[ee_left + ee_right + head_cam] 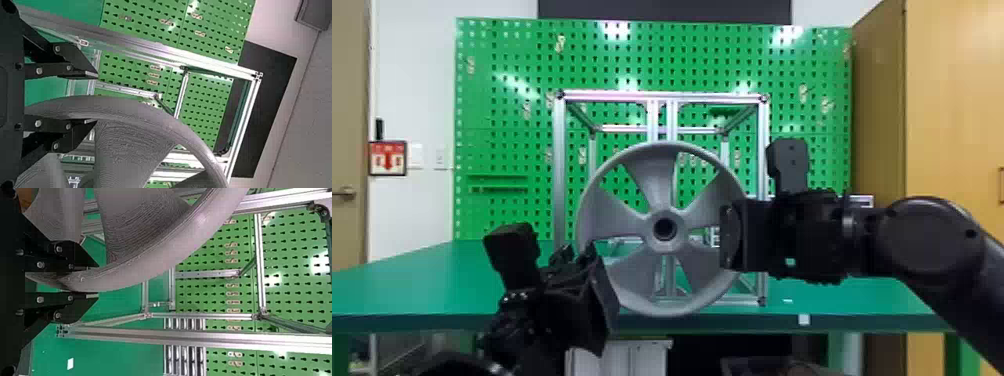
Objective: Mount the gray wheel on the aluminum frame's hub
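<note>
Frame (559,175) behind wheel (659,180). Right gripper (733,236) clamped on wheel's right rim; left gripper (599,282) spread wide, wheel's lower left.

Right arm's coming in from the side, wrist roughly level, right gripper (733,237) clamped on the wheel's (654,182) right rim. Left gripper (608,300) is tilted at its lower left, fingers spread around the rim.
</note>
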{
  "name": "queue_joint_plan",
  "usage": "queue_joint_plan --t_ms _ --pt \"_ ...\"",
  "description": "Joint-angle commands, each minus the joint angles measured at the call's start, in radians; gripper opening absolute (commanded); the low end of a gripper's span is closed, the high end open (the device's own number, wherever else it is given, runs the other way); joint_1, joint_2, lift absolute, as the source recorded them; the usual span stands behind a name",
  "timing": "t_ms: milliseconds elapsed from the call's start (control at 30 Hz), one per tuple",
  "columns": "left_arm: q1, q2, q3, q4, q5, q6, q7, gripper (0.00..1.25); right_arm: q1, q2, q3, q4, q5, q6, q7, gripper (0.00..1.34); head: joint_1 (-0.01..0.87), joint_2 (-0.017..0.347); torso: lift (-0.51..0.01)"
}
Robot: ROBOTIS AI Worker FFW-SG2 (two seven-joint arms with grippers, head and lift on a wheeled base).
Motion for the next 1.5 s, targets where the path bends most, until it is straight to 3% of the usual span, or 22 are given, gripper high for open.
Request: queue_joint_plan --t_ms 0,633,1467 --pt "-0.004 0.000 0.003 -0.001 -0.004 0.003 0.176 0.41 0.000 0.000 -0.003 0.003 0.000 0.000 -0.063 0.29 -0.005 0.006 -0.499" --pt "-0.032 0.000 0.027 0.013 -0.018 0.069 0.194 0.41 -0.026 0.023 -0.005 0.066 0.008 0.001 -0.049 0.29 -0.005 0.006 -0.499" --pt "-0.111 -0.001 0.024 0.112 -0.039 0.098 0.197 0.42 -0.070 0.089 -0.008 0.189 0.079 0.014 -0.006 0.29 -0.005 0.006 -0.499"
